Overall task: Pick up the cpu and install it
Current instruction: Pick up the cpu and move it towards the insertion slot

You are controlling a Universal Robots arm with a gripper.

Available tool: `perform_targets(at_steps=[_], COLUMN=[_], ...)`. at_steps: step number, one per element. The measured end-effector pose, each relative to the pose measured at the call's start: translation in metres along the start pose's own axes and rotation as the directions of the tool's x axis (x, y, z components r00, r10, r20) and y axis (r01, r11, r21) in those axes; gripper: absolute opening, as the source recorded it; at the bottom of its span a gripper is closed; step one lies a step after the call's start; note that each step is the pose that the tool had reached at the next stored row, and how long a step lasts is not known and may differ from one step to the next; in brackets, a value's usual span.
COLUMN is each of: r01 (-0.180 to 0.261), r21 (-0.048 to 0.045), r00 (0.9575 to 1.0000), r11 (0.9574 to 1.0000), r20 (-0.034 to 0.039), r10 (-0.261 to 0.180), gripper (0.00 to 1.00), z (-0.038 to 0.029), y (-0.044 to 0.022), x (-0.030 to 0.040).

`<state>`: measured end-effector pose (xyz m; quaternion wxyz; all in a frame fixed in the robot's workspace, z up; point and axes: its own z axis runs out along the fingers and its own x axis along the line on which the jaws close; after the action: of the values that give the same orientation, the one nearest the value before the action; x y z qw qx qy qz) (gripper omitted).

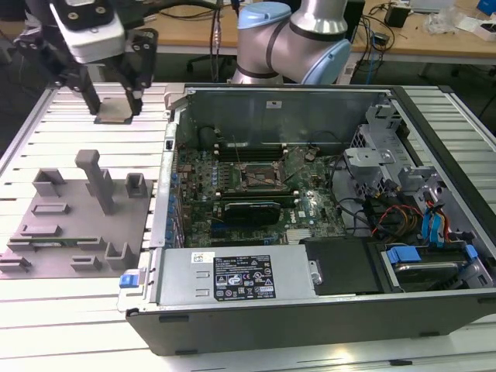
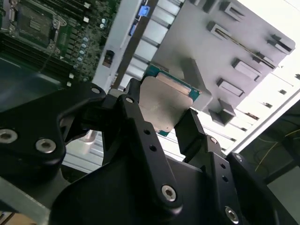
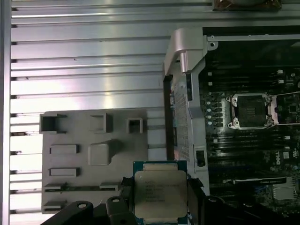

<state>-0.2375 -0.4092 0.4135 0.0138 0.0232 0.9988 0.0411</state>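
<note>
Over the far corner of the bench, exterior view — pincer, black, two-fingered, closed on the cpu, one finger against each of two opposite edges. The chip hangs clear of the slats and touches nothing else. The grey fixture plate lies flat on the bench, nearer the camera than the chip. The socket, black-framed, sits on the board inside the open computer case, well apart from the pincer, toward the exterior view's right and nearer the camera. This offset is judged the relation that counts for installing. There is one arm only, so no choice of hand.

Second wrist view — cpu is seen flat-on between the fingers. Its lid is silvery-white metal with clipped corners, and a thin green board edge shows along the free sides. The fixture plate is behind it, and the socket is beyond the case wall.

First wrist view — cpu is near square with no marked long axis, a pale lid on a green border. Its edges are judged roughly parallel to the frame of the socket, which is dark in the middle with no silvery lid in it. The case wall stands between chip and socket.
</note>
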Motion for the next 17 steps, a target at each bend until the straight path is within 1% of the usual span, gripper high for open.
perform_targets(at_steps=[2, 3, 5, 6, 10, 13, 16, 17], r01=[0.000, 0.000, 0.000, 0.000, 0.000, 0.000, 0.000, 0.000], r21=[-0.0001, 0.0000, 0.0000, 0.0001, 0.0000, 0.0001, 0.0000, -0.0001], r00=[1.0000, 1.0000, 1.0000, 1.0000, 1.0000, 1.0000, 1.0000, 1.0000], r11=[1.0000, 1.0000, 1.0000, 1.0000, 1.0000, 1.0000, 1.0000, 1.0000], r20=[0.0000, 0.0000, 0.0000, 0.0000, 0.0001, 0.0000, 0.0000, 0.0002], r10=[0.000, 0.000, 0.000, 0.000, 0.000, 0.000, 0.000, 0.000], gripper=[0.54, 0.54, 0.54, 0.54, 0.54, 0.54, 0.54, 0.54], z=[0.0003, 0.0006, 0.0008, 0.0010, 0.0016, 0.0020, 0.0024, 0.0028], y=[0.0004, 0.0009, 0.0012, 0.0015, 0.0024, 0.0030, 0.0037, 0.0042], x=[-0.0093, -0.0179, -0.0267, -0.0334, -0.0513, -0.0670, -0.0809, -0.0917])
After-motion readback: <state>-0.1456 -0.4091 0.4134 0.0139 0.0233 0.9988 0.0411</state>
